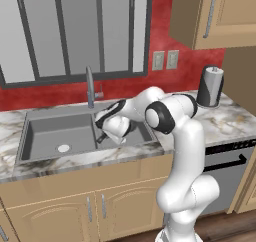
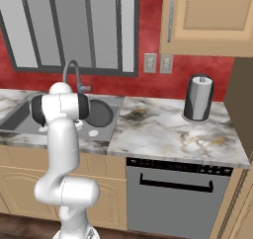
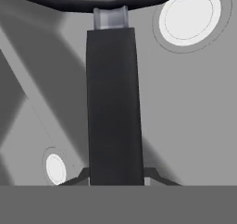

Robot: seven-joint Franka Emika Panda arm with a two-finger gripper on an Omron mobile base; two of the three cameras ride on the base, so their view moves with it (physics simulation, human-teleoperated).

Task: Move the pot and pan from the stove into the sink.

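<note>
The marbled white counter carries the recessed grey sink with 2 basins, a tall curved metal faucet behind it. Over the sink's right basin hangs the shallow round dark pan, its long matte black handle pinched between the gripper's 2 small dark tips

Counted: one pan, one sink with two basins and two drains, one faucet, two wall outlets, one paper towel roll, one dishwasher.
</note>
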